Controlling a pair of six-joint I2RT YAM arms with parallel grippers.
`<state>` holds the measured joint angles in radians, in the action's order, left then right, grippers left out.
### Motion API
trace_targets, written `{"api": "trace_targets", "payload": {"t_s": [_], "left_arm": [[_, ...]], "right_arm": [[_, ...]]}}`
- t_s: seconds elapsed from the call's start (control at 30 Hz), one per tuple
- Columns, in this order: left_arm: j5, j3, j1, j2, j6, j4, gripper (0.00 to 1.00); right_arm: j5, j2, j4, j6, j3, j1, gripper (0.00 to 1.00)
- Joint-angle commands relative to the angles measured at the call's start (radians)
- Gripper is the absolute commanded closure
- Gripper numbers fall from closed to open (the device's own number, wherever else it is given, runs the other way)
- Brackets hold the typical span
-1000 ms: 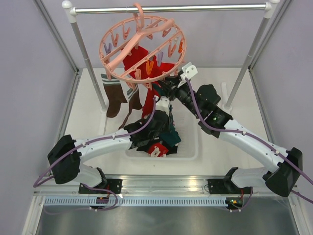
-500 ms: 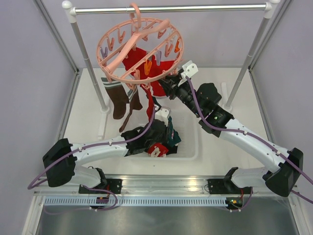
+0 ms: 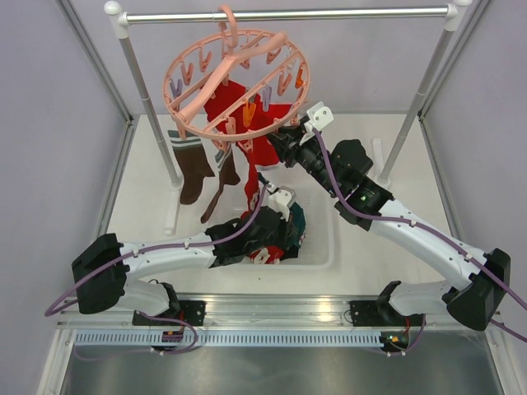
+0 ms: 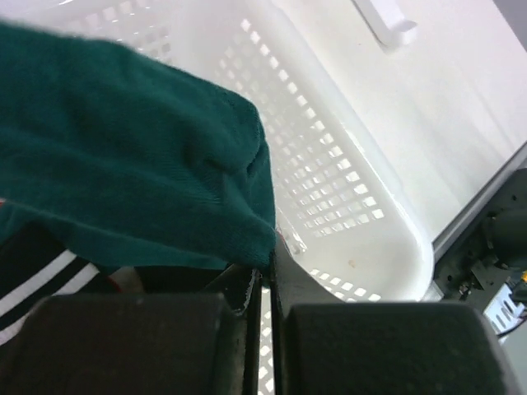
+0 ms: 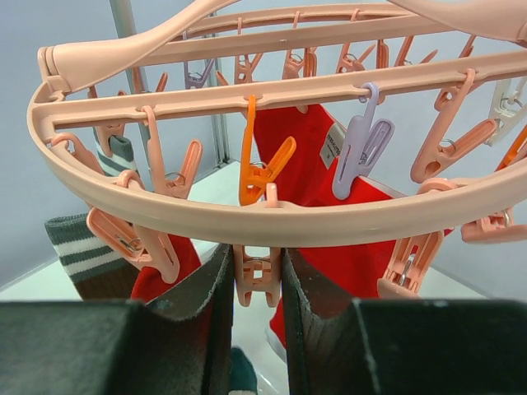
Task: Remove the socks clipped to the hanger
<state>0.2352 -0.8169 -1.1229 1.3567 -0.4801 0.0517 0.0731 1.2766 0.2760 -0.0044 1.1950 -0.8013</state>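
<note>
From above, you see the hanger (image 3: 237, 82) hooked on the grey rail (image 3: 288, 14). Red socks (image 3: 239, 115) hang from clips under the hanger's middle, and brown socks (image 3: 196, 169) with striped cuffs hang below its left rim. Your right gripper (image 3: 278, 138) is up at the hanger's lower right rim. Your left gripper (image 3: 282, 212) is well below the hanger, down in the white basket (image 3: 321, 251), among a teal sock (image 3: 295, 222) and a red one.

In the left wrist view, the left gripper (image 4: 268, 263) has its jaws pressed together, pinching the edge of the teal sock (image 4: 123, 164), which drapes over the fingertips. A black sock with white stripes (image 4: 33, 280) lies beneath it, and the basket's (image 4: 329, 181) perforated wall is behind.

In the right wrist view, the right gripper (image 5: 257, 265) sits just under the hanger's (image 5: 123, 197) ring. Its jaws are spread only a little wider than one salmon clip (image 5: 257, 280) and flank it closely. You cannot tell whether they touch it. A red sock (image 5: 313, 164) hangs behind that ring, and a striped cuff (image 5: 82, 247) hangs below the hanger's left side.
</note>
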Motion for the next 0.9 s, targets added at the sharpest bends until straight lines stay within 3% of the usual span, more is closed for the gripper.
{"api": "trace_targets", "payload": {"t_s": [0.0,0.2,0.4,0.43,0.5,0.63,0.87], "left_arm": [[-0.056,0.002,-0.018,0.002,0.035,0.083,0.97],[-0.016,0.005,-0.023,0.036,0.006,0.080,0.91],[0.088,0.007,-0.023,0.035,-0.037,0.031,0.60],[0.098,0.005,-0.023,0.032,-0.040,0.025,0.49],[0.096,0.009,-0.023,0.019,-0.026,0.022,0.38],[0.047,0.019,-0.023,-0.014,0.030,0.048,0.32],[-0.089,0.070,-0.021,-0.126,0.101,0.082,0.31]], "right_arm": [[-0.001,0.004,0.029,0.004,0.038,-0.004,0.88],[-0.004,0.006,0.025,0.004,0.037,-0.004,0.88],[-0.004,0.004,0.022,0.003,0.035,-0.004,0.88],[-0.004,0.004,0.019,0.004,0.035,-0.004,0.88],[-0.003,0.006,0.017,0.004,0.034,-0.004,0.88],[-0.003,0.006,0.017,0.004,0.029,-0.004,0.88],[0.010,0.010,0.014,0.037,0.028,-0.004,0.88]]}}
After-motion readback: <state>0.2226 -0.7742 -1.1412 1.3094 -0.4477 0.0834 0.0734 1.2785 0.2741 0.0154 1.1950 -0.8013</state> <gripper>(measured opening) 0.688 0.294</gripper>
